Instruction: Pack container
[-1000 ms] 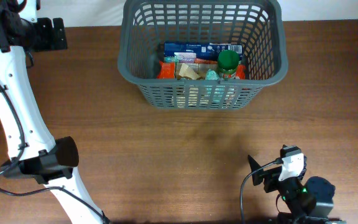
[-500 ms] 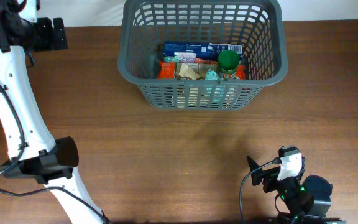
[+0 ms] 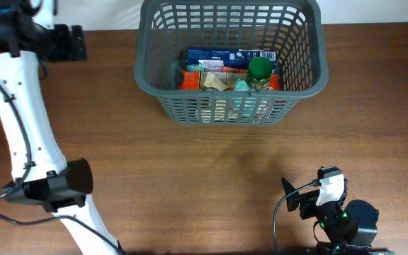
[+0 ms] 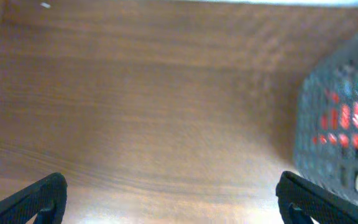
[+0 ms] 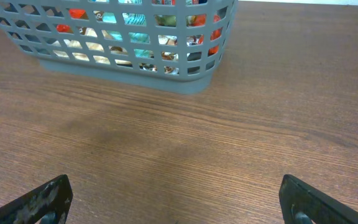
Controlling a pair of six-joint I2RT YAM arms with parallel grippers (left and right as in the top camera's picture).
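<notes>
The container (image 3: 154, 85) is a large dark grey lattice basket at the back middle of the table. It holds a blue packet (image 3: 222, 54), red and tan packets and a green-capped item (image 3: 260, 69). It also shows in the left wrist view (image 4: 337, 124) and in the right wrist view (image 5: 185, 78). My left gripper (image 4: 169, 202) is open and empty at the far left, left of the basket; overhead it shows at the top left (image 3: 73, 42). My right gripper (image 5: 176, 199) is open and empty over bare table near the front right; overhead it shows low on the right (image 3: 296, 197).
The white left arm (image 3: 20, 127) runs down the table's left side with a black joint (image 3: 62, 185) near the front. The brown wooden table (image 3: 211, 163) stretches between the basket and the right arm's base (image 3: 346, 227).
My left gripper has shifted a little to the right at the far left. The right arm and the basket have not moved.
</notes>
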